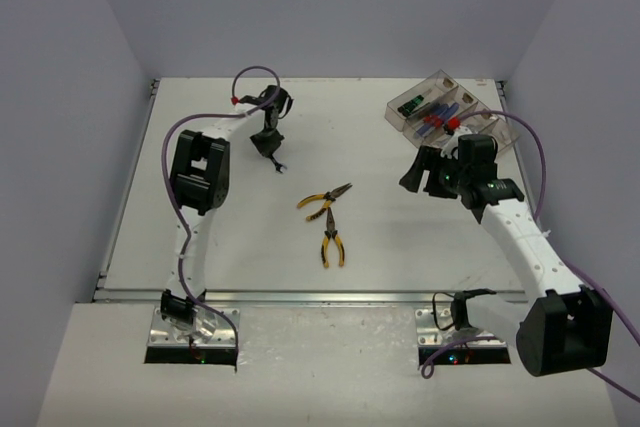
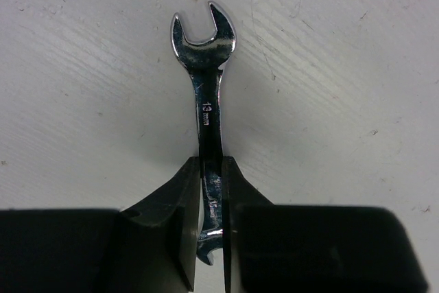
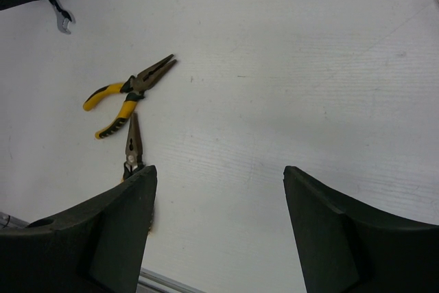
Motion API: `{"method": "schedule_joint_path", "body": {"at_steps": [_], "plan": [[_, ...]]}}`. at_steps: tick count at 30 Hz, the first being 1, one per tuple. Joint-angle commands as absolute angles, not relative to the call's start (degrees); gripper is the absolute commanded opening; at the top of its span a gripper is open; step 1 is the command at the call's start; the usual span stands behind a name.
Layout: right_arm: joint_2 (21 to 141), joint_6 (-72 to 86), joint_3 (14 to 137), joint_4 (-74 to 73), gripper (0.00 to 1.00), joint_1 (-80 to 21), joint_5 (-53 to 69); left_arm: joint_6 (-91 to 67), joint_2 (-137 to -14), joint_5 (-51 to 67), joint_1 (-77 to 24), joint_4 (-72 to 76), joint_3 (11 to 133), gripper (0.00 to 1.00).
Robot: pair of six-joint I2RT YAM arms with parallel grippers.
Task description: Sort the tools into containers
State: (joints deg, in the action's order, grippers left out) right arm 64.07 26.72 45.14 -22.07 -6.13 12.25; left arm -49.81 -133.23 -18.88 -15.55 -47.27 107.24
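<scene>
My left gripper (image 1: 273,154) is shut on a small silver wrench (image 2: 205,66) marked 13 mm, its open end sticking out past the fingertips (image 2: 180,190) above the table; the wrench tip also shows in the right wrist view (image 3: 63,21). Two yellow-and-black pliers lie mid-table: one (image 1: 324,198) farther back, one (image 1: 331,240) nearer; both show in the right wrist view (image 3: 127,94), (image 3: 133,146). My right gripper (image 1: 418,171) is open and empty, hanging over bare table in front of the clear joined bins (image 1: 478,109), which hold blue-and-red and black-and-green screwdrivers (image 1: 436,113).
The white table is walled by grey panels at left, back and right. The table's front edge (image 1: 300,294) runs just beyond both arm bases. Purple cables loop off both arms.
</scene>
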Motion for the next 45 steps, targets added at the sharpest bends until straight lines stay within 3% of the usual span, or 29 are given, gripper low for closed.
{"method": "schedule_joint_path", "body": {"at_steps": [1, 5, 6, 7, 8, 12, 21, 35, 41, 43, 45], "plan": [[62.72, 25.63, 44.49, -18.50, 0.75, -6.15, 16.98, -46.87, -138.95, -12.85, -14.45, -49.74, 100.77, 0.00], [62.72, 25.97, 41.75, -13.29, 0.78, -6.42, 27.54, -42.01, -132.04, -7.09, -14.65, -39.13, 91.20, 0.00], [62.88, 26.55, 41.00, -11.84, 0.83, -6.69, 31.28, -41.74, -128.74, -6.22, -14.81, -34.81, 86.78, 0.00], [62.93, 26.72, 40.78, -10.61, 0.95, -7.02, 32.33, -41.66, -127.81, -5.60, -14.98, -33.59, 85.54, 0.00], [63.35, 27.35, 40.03, -9.18, 0.99, -7.84, 33.22, -41.48, -125.23, -4.88, -15.30, -30.95, 82.65, 0.00], [65.69, 31.50, 36.41, -2.26, 0.99, -11.36, 35.19, -40.24, -116.21, -1.86, -17.38, -22.21, 73.21, 0.00], [76.32, 42.39, 32.03, 24.48, 0.99, -23.61, 37.33, -40.66, -105.59, -0.35, -23.94, -16.75, 66.11, 0.00], [93.30, 49.15, 41.43, 30.70, 0.80, -30.66, 30.57, -46.43, -89.40, -0.70, -32.07, -11.79, 57.91, 0.00], [95.44, 51.31, 41.40, 35.10, 0.65, -31.99, 32.60, -49.19, -85.66, 1.50, -34.84, -7.94, 55.20, 0.00], [95.81, 51.59, 41.50, 36.11, 0.55, -32.70, 32.87, -50.13, -84.52, 1.59, -36.24, -7.36, 55.20, 0.00], [96.14, 51.76, 41.91, 36.04, 0.53, -32.95, 32.95, -50.79, -83.70, 1.51, -37.07, -6.78, 55.28, 0.00]]}}
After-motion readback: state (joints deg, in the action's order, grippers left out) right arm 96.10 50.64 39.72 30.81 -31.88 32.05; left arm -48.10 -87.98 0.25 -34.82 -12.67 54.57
